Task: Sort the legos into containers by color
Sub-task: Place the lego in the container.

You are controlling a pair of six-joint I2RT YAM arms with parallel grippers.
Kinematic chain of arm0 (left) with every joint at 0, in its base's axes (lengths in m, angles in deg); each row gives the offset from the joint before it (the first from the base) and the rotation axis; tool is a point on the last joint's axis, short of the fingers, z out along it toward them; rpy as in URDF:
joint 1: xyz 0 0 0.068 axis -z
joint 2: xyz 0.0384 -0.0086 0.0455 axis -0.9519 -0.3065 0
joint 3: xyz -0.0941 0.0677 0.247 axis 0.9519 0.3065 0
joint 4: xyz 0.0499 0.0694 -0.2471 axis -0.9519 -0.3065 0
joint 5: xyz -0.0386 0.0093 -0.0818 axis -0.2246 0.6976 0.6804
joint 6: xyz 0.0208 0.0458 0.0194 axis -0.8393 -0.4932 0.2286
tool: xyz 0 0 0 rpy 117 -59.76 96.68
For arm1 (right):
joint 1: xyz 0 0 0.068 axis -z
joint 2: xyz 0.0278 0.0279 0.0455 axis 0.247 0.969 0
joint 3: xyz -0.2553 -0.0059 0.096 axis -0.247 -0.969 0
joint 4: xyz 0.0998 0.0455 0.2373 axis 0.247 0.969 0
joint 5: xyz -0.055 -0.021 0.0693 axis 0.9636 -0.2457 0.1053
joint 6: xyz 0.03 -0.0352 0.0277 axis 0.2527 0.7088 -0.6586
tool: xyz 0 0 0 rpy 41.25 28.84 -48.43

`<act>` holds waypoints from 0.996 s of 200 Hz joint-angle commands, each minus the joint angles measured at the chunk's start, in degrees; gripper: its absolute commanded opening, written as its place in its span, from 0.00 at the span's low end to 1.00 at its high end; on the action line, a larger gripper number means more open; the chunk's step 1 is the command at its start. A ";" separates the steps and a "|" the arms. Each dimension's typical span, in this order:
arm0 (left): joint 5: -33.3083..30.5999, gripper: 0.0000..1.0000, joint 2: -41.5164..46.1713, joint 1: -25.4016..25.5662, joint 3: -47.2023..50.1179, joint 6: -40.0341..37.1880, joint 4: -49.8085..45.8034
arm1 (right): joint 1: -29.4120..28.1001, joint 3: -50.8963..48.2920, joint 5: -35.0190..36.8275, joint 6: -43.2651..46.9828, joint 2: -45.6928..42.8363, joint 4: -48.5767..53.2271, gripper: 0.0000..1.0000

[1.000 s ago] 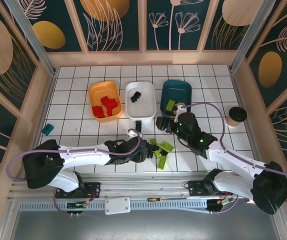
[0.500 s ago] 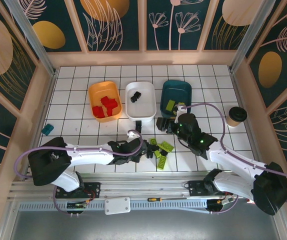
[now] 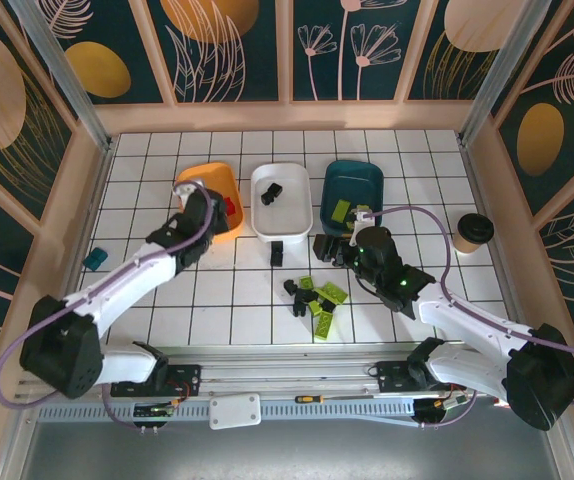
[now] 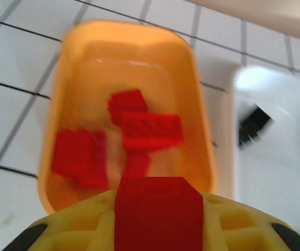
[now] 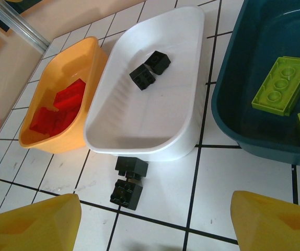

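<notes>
Red brick (image 4: pixel 158 214) now over orange tray (image 4: pixel 129 29)

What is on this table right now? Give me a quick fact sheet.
Orange tray: red bricks
White tray: two black bricks
Teal tray: lime bricks
Unsorted: lime and black bricks
Left gripper: shut on a red brick
Right gripper: open, empty

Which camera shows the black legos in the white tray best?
Right wrist view: the black legos sit sharp and close in the white tray, two bricks side by side. The left wrist view blurs them into a dark patch near its right side; the top external view shows a small dark speck.
</notes>
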 commanded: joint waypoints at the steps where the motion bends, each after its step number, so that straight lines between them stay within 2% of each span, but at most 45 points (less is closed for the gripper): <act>1: 0.49 0.13 -7.01 -5.94 -3.23 -2.41 2.61 | 0.50 -0.61 1.10 -1.11 -0.21 -0.77 0.75; 29: 2.30 0.13 -15.75 -10.18 -9.73 -2.89 3.34 | 0.46 -1.19 0.88 -0.97 -0.89 -0.17 0.76; 60: 1.91 0.17 -23.06 -11.16 -16.20 -3.64 2.85 | 0.48 -1.63 0.45 -0.52 -0.84 0.43 0.76; 77: 1.95 0.28 -26.73 -11.54 -19.92 -4.14 1.47 | 0.46 -1.71 -0.25 -0.45 -0.69 0.72 0.76; 104: 2.78 0.51 -29.25 -11.65 -23.47 -4.63 -0.02 | 0.45 -1.45 -1.60 -0.32 0.07 1.74 0.76; 131: 6.75 0.74 -25.66 -11.57 -23.05 -3.86 1.03 | 0.47 -1.25 -2.37 -0.23 0.81 2.33 0.76; 159: 11.97 0.94 -16.48 -10.47 -17.56 -2.37 4.29 | 0.28 -1.02 -4.01 -0.23 2.60 1.50 0.76; 182: 14.63 0.99 -7.73 -7.57 -9.71 -0.41 7.37 | -0.85 -0.07 -4.18 -1.29 6.39 0.11 0.77; 199: 15.56 0.98 -0.70 -4.23 -1.93 1.66 9.89 | -3.91 0.82 -0.28 -2.54 9.76 -1.43 0.77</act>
